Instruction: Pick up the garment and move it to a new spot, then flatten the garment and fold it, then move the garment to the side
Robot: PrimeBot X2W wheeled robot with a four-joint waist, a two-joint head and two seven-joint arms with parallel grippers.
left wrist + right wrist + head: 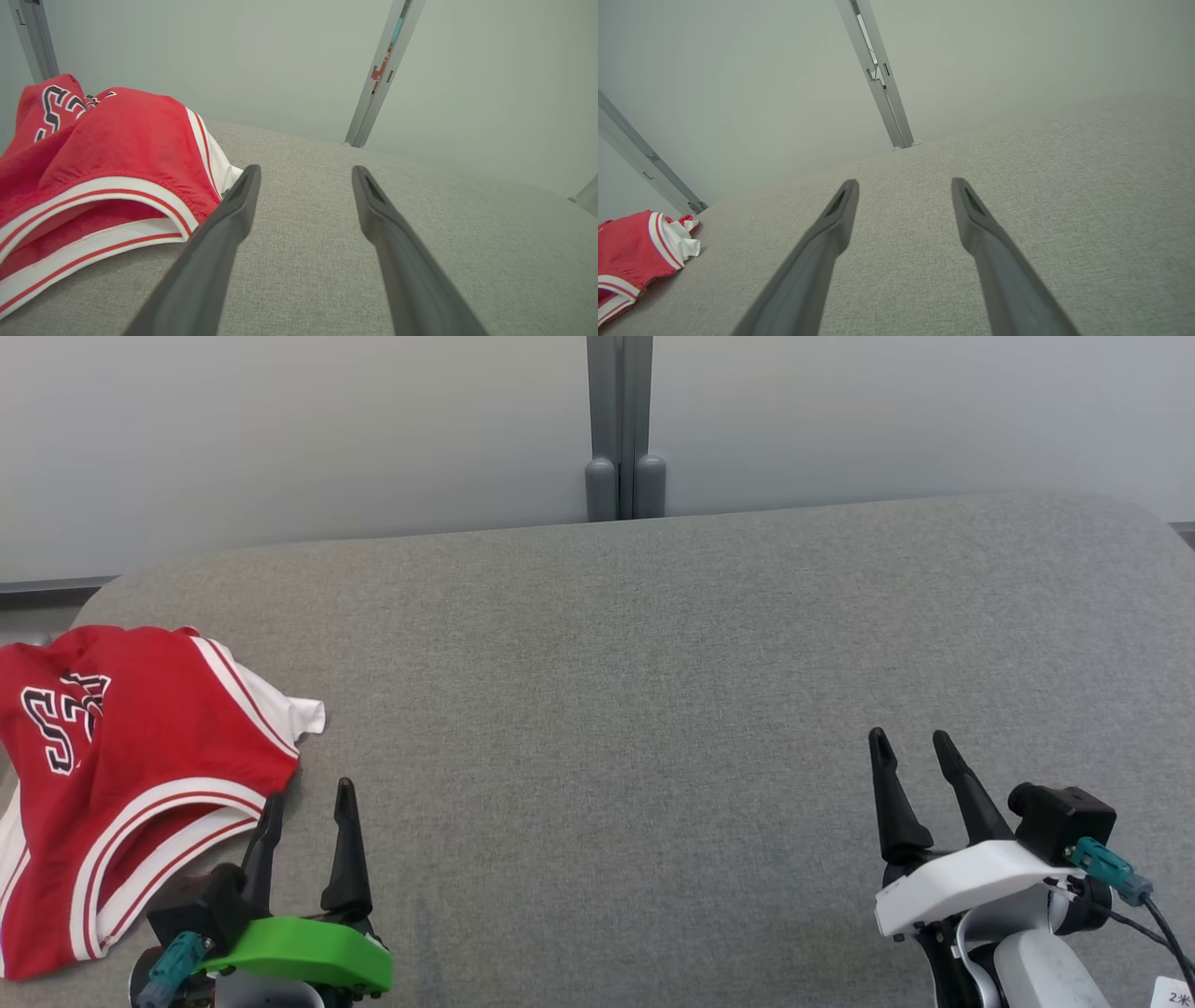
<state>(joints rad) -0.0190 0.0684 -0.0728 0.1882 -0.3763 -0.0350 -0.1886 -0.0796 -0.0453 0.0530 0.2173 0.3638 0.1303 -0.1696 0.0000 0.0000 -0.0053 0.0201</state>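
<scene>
- While hovering low over the grey fabric table (653, 644), showing both claws spread wide and empty, fingers aimed away from the body.
- Spotting the red basketball jersey (121, 756) bunched at the table's left edge, white-and-red trim curling along an opening, part of a black-and-white number facing up, a white fold poking out toward the middle.
- Parked right beside it with the left claw (310, 793): outer fingertip (269, 821) at the jersey's trimmed hem, maybe brushing cloth, too close to call from the head view; from the left wrist view, beside the trim rather than around it.
- Sitting well apart with the right claw (909, 735), over bare fabric at the lower right, jersey far off to its side.
- Reading that layout as a starting stance: nearer claw placed to pinch first, other one held back for the spreading and folding.
- Judging the task barely begun: not yet lifted, moved, flattened or folded.
- Calling for a short reach left and down next, probably onto the thick trimmed edge, easier to pinch than one slack layer.
- Watching for trouble: catching only one layer of the heap, or dragging cloth off the left edge, with some of it seemingly overhanging there.
- Expecting limp, light handling, with open table in the middle for laying out.
</scene>
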